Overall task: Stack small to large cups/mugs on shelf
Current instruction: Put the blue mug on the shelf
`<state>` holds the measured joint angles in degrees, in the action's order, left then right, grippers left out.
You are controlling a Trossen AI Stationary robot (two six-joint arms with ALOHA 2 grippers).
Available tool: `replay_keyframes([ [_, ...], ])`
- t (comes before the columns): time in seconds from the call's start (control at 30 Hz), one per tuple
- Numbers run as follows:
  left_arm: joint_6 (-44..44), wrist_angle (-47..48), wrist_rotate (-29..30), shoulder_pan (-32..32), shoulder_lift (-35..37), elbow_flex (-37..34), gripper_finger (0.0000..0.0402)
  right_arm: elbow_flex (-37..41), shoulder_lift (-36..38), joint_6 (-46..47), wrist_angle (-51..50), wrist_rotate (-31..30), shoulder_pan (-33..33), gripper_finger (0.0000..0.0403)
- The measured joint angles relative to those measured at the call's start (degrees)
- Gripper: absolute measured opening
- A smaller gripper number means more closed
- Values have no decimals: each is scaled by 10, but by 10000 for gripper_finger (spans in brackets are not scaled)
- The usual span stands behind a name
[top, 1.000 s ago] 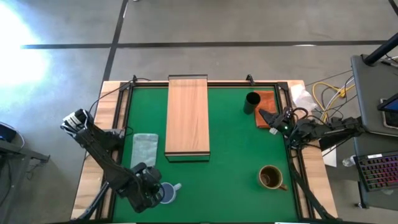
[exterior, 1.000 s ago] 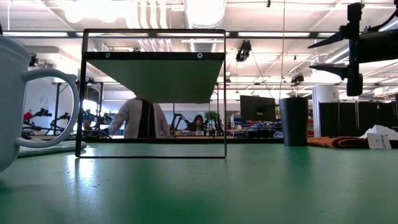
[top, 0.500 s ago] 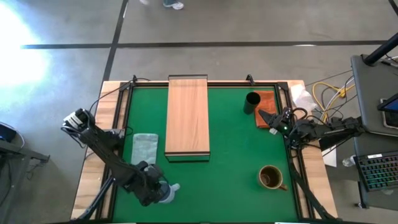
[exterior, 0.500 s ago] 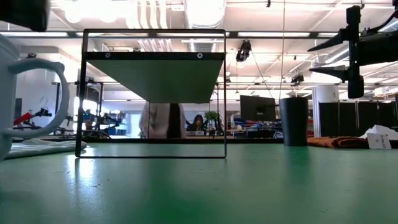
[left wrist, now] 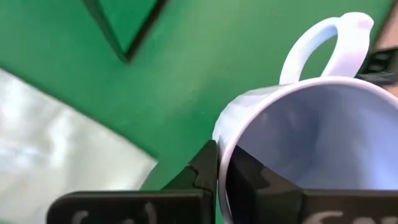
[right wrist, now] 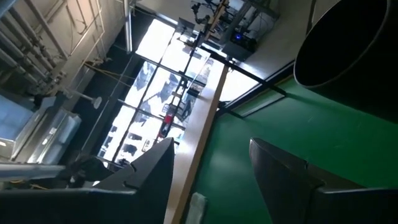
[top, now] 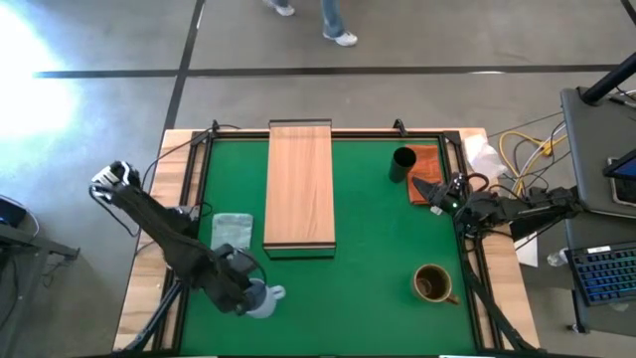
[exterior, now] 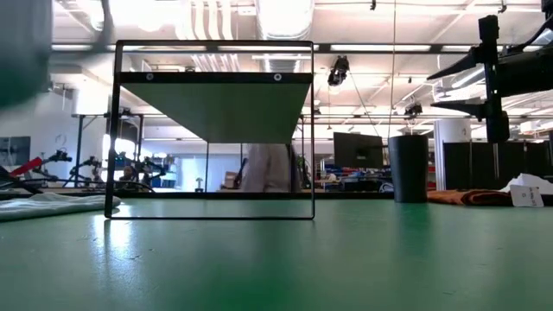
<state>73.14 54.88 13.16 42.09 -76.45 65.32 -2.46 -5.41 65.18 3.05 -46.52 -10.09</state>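
The left gripper [top: 241, 288] pinches the blue-grey mug's [top: 260, 298] rim near the table's front left corner, to carry it toward the shelf [top: 299, 184]. The right gripper [top: 425, 186] waits spread beside the black cup [top: 402, 163].

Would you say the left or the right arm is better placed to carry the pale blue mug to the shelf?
Left: the left gripper is shut on the pale blue mug's rim, near the shelf. The right gripper is open beside the black cup.

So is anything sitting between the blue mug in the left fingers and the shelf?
Nothing visible blocks it. The left gripper pinches the blue mug by its rim near the table's front edge. Only bare green mat lies between it and the shelf; the pale cloth sits off to the side.
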Motion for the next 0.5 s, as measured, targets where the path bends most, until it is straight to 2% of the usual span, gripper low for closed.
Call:
replay_keyframes([
  [0.17, -77, 198, 52, -38, 52, 129, 1, 0, 0, 4, 1, 0, 0, 203],
  [0.3, -189, 338, 97, -123, 61, 225, 1, 0, 0, 4, 3, 0, 0, 203],
  [0.4, -335, 340, 114, -226, 67, 266, 1, 0, 0, -10, 17, 0, 0, 203],
  [0.5, -499, 312, 112, -360, 64, 294, 0, 0, 1, -39, 49, -3, 0, 203],
])
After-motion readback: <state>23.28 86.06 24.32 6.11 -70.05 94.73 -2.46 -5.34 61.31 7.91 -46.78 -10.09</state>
